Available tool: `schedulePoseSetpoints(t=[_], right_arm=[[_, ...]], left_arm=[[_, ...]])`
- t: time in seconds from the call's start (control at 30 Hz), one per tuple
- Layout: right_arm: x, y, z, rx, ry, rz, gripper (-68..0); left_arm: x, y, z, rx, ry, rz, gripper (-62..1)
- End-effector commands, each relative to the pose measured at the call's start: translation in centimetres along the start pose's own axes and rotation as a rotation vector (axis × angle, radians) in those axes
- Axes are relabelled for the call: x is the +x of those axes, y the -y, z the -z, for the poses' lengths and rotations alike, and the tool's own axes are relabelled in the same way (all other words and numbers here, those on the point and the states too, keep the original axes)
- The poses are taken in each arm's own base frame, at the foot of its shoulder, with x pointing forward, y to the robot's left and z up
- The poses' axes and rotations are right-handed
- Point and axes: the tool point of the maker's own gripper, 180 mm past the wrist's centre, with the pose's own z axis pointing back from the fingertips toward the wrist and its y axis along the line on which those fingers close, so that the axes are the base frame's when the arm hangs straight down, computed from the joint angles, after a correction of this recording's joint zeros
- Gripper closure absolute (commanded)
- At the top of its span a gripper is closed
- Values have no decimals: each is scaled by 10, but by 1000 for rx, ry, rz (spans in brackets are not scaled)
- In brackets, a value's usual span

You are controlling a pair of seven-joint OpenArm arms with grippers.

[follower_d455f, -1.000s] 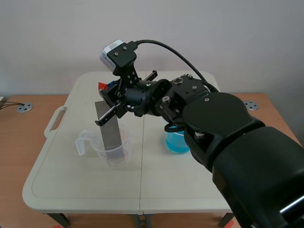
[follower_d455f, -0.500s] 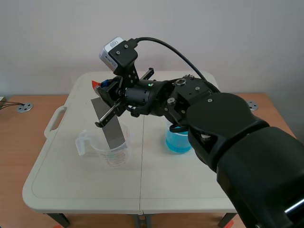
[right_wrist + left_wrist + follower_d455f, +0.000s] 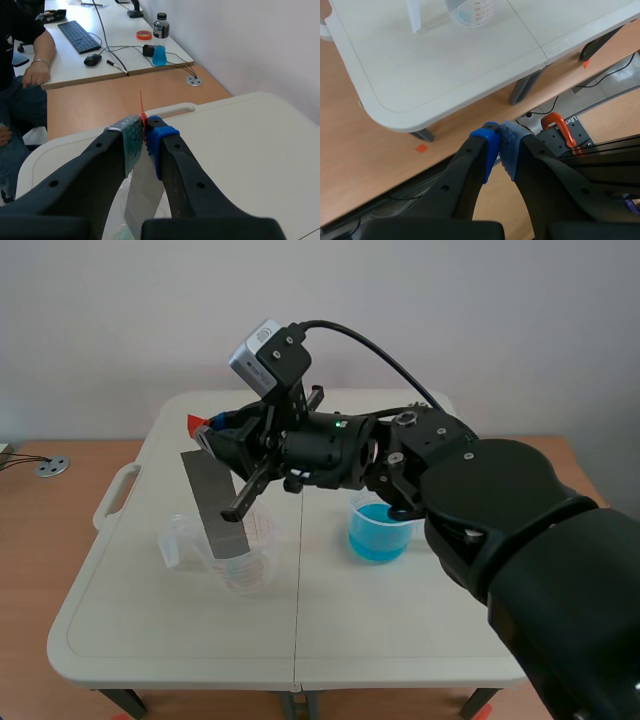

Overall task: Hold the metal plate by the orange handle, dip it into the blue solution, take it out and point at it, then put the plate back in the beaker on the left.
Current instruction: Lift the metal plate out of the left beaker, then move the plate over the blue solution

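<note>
My right gripper (image 3: 212, 430) reaches across from the right and is shut on the orange handle (image 3: 194, 423) of the grey metal plate (image 3: 212, 502). The plate hangs tilted, its lower end inside the clear beaker (image 3: 245, 560) on the table's left half. In the right wrist view the thin orange handle (image 3: 142, 107) sticks out between the pads of my right gripper (image 3: 144, 135), and the plate (image 3: 142, 195) hangs under them. The beaker of blue solution (image 3: 378, 532) stands right of the middle. My left gripper (image 3: 499, 145) is shut on nothing, low off the table's front edge, with the clear beaker (image 3: 472, 10) far ahead.
The white folding table (image 3: 180, 640) has a carry handle (image 3: 115, 495) at its left edge. An orange clamp (image 3: 559, 127) sits on a frame below my left gripper. Beyond the table, a person (image 3: 22, 60) sits at a desk with a keyboard (image 3: 80, 35) and a bottle (image 3: 160, 40).
My right wrist has turned and shifted. The plate has risen a little in the clear beaker and now leans further, its handle end moved left. The blue beaker shows more from behind the arm.
</note>
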Motion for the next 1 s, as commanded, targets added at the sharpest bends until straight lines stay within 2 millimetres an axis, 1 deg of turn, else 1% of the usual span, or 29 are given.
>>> schedulePoseSetpoints(t=[0.0, 0.2, 0.4, 0.8, 0.97], right_arm=[[19, 7, -1, -2, 57, -25, -13], [26, 4, -10, -2, 96, -42, -13], [35, -7, -14, 14, 110, -87, -13], [70, -25, -30, 34, 172, -193, -13], [89, -24, -43, 4, 206, -241, -13]], left_arm=[[5, 3, 1, -8, 24, -9, -16], [5, 3, 1, -9, 22, -5, -16], [5, 3, 1, -9, 23, -5, -16], [7, 1, 3, -6, 26, 15, -16], [7, 1, 3, -6, 28, 15, -16]])
